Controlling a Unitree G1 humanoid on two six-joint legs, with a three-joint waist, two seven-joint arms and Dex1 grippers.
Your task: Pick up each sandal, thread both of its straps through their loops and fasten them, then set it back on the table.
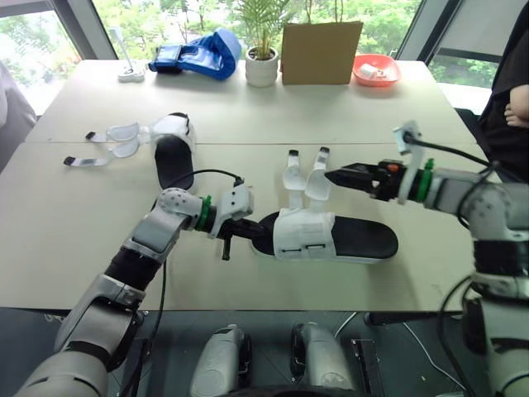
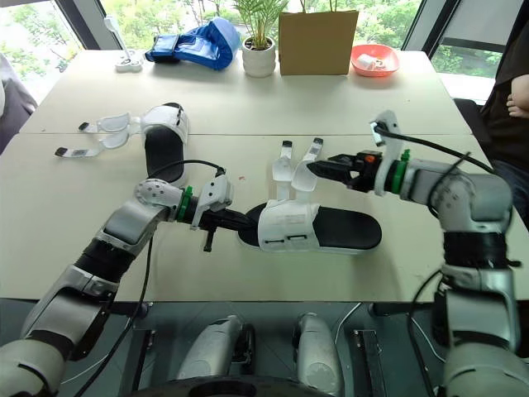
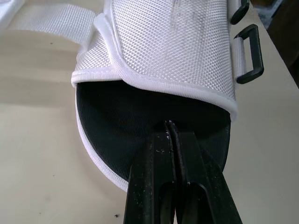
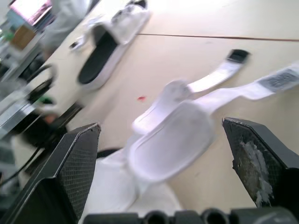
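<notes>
Left claw: the left gripper point(image 3: 171, 128) is shut on the near sandal point(image 1: 347, 238), its black fingers resting on top of the dark sole at the end closest to the white upper
Why held so: this looks like an anchor, since pinning that end should keep the shoe from sliding on the table point(image 1: 74, 240) while the other arm works the straps
Right claw: the right gripper point(image 1: 337, 176) stands wide, fingers spread and holding nothing, low over the table on the far side of the sandal
Why placed so: its tips aim at the right-hand strap point(image 1: 318, 178), which lies unfastened and fans away from the upper, so the spread fingers look set to close on it
Strap to claw: the strap's broad pad lies just in front of the fingertips, near or touching, I cannot tell which
Second strap: the left-hand strap point(image 1: 293, 175) lies just beside the first, also undone
Loops: the black loops point(image 3: 247, 51) sit on the opposite side of the upper from the straps, so each strap would have to be carried over the upper to reach them
Step in hand: probably the grasp of the first strap, as nothing is threaded yet on this sandal
Far sandal: the far sandal point(image 1: 173, 153) rests further back on the robot's left, well apart from both grippers, its loose straps point(image 1: 111, 142) splayed on the tabletop
Risk: the strap is thin and lies flat, so a grasp may slip or tug the shoe against the left gripper
</notes>
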